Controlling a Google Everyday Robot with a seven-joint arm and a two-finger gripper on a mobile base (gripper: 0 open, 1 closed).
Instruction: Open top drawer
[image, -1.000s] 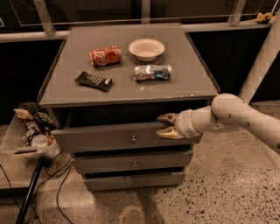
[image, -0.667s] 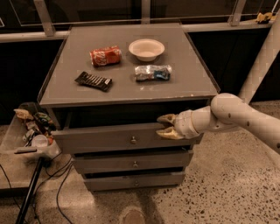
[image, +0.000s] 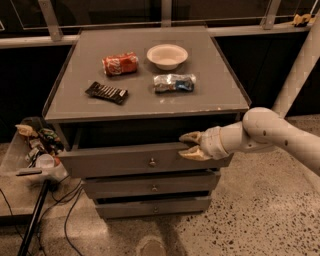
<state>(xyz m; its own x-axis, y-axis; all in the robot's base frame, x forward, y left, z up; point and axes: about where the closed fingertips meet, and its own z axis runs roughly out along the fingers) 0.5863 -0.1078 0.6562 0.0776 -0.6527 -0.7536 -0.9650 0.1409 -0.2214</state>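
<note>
pincer (image: 183, 145) at top drawer (image: 120, 161) rim, gap above

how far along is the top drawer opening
Done: the top drawer is already part-way out, with a dark gap showing behind its front. In hand: the pincer is at the front's upper edge, right of the knob. Left: probably letting go and backing away, though only a little of the inside shows.

The place is read as a robot test lab: a plain grey cabinet (image: 210, 95) is stood on a speckled polished floor (image: 260, 210), with the gripper (image: 189, 145) held at the top drawer (image: 115, 162). Loose cables (image: 70, 220), a tripod leg (image: 32, 220) and a cluttered clear bin (image: 15, 160) are seen left of the gripper.
</note>
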